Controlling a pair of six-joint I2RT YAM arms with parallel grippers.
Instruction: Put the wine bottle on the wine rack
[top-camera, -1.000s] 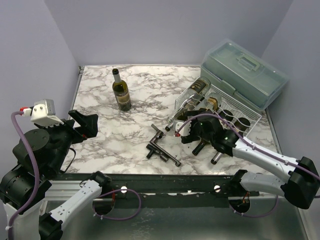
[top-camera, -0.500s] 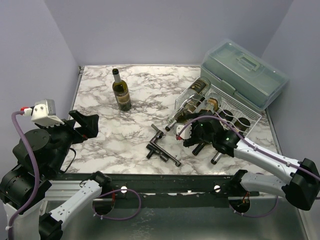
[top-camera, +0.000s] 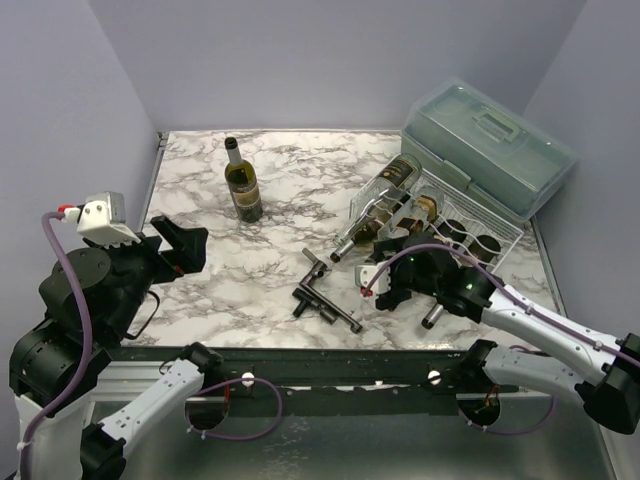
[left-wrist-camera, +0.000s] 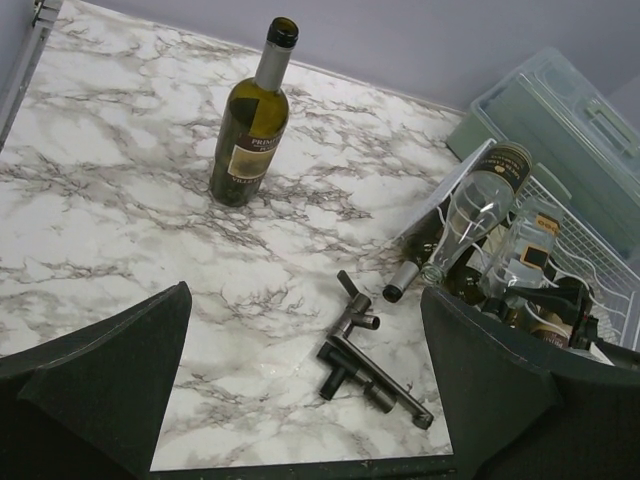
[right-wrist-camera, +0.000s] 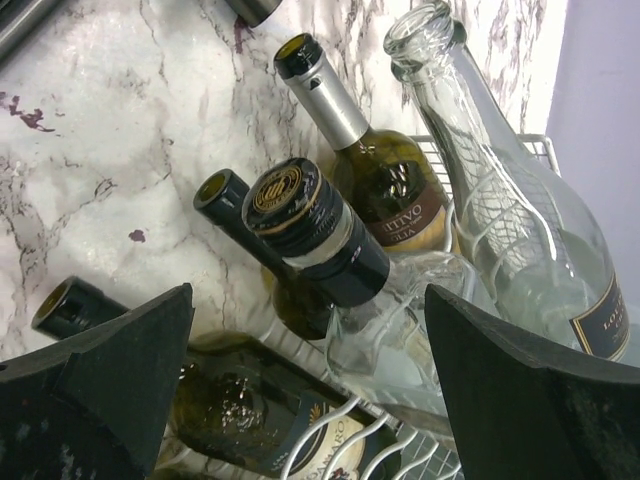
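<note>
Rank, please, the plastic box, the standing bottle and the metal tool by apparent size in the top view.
Box, clearly largest.
Bottle, bulkier than the similarly long tool.
Tool, smallest.

Bright, even, sharp; edges perhaps distorted.

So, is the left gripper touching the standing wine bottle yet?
Apart. The left wrist view shows bare marble between the open left gripper and the upright wine bottle.

The left gripper (top-camera: 183, 250) is hovering at nine o'clock, jaws spread wide; the right gripper (top-camera: 385, 275) is hovering at four o'clock, likewise spread.
</note>
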